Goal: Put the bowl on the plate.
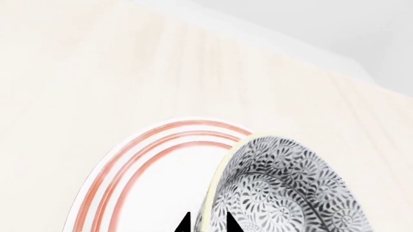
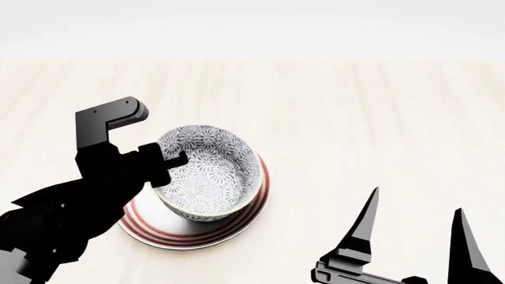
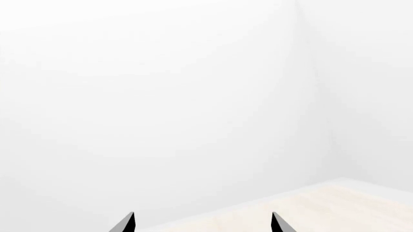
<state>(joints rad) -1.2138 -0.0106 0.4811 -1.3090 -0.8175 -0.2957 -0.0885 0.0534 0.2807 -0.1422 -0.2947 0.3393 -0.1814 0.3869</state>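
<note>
Pale wooden table [image 2: 379, 118], light cream grain running front to back, faint streaks across the surface. Far edge meets a plain white wall [image 2: 252, 23]. In the right wrist view, two white walls [image 3: 161, 96] join at a vertical corner, with a strip of the table's edge below.

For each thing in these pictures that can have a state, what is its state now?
bowl: upright, empty, over the plate, its rim between the left tool's fingers.
plate: flat on the table, under the bowl.
left tool: shut on the bowl's rim, one finger inside and one outside.
right tool: open, holding nothing, away from the plate.
table: carries the plate.
</note>
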